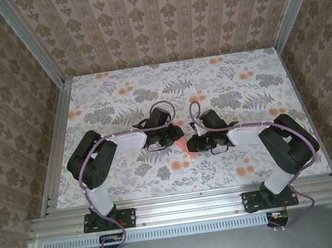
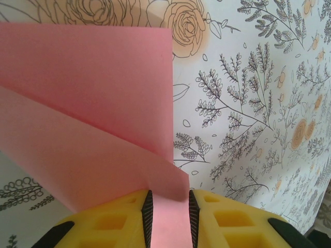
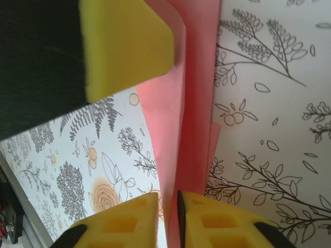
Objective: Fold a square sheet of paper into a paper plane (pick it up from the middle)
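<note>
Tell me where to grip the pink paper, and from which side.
Probably the folded strip's flat faces, coming in edge-on from an end. The paper is doubled into a thin strip held off the table, so only a pinch across its faces holds. The right pincer is closing on one end that way; the left pincer is part open around the other.

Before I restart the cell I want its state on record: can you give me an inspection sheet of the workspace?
Surface: table with a floral print, lying flat.
Job's things: pink-red paper, partly folded, one flap overlapping another, at the table's middle between the two arms.
Clutter: nothing seen.
Grippers: left gripper and right gripper face each other, the left part open around the paper, the right closing on it.
Cables: purple cables loop along both arms, apart from the paper.
Surroundings: patterned walls on three sides; aluminium frame along the near edge.
</note>
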Controlling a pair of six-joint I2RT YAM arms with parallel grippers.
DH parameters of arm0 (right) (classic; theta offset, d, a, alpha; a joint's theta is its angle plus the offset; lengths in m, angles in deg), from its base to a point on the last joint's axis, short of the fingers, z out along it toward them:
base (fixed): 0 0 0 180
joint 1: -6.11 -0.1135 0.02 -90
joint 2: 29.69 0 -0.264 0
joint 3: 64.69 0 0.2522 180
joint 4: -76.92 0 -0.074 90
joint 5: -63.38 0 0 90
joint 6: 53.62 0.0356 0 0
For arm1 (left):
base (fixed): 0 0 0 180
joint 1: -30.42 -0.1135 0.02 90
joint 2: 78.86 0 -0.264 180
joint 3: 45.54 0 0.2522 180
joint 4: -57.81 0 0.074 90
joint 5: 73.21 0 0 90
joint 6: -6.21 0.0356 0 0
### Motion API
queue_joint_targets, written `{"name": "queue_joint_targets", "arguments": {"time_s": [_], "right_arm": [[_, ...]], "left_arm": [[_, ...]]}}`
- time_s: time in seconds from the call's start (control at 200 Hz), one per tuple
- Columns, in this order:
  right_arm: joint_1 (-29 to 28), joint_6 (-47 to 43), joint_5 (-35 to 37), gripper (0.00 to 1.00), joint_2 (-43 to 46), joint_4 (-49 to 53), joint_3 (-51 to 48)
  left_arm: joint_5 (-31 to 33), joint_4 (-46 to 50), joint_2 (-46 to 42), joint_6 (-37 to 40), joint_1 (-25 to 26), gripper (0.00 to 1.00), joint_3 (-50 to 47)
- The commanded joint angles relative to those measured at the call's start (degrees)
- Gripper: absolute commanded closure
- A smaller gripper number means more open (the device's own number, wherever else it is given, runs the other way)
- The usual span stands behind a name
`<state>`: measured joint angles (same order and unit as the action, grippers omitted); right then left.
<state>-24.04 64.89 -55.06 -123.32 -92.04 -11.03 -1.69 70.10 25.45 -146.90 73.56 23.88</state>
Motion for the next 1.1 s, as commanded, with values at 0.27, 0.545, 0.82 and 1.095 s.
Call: {"name": "queue_joint_targets", "arguments": {"time_s": [0.27,0.545,0.82,1.095], "right_arm": [[0.18,0.70,-5.28,1.00,-2.23,-10.88,-5.39],[0.21,2.22,-5.54,1.00,-5.61,-16.28,-8.65],[0.25,2.29,-3.34,1.00,-6.25,-16.09,-10.09],[0.27,1.83,-2.89,1.00,-5.50,-13.41,-9.05]], "left_arm": [[-1.07,-0.64,-1.67,0.31,-1.02,0.71,-1.85],[-2.82,-2.64,-1.27,0.27,-3.19,0.68,-2.81],[-4.99,-2.92,1.13,0.45,-4.02,0.67,-1.81],[-4.37,-0.87,3.00,-0.03,-3.62,0.69,-2.38]]}}
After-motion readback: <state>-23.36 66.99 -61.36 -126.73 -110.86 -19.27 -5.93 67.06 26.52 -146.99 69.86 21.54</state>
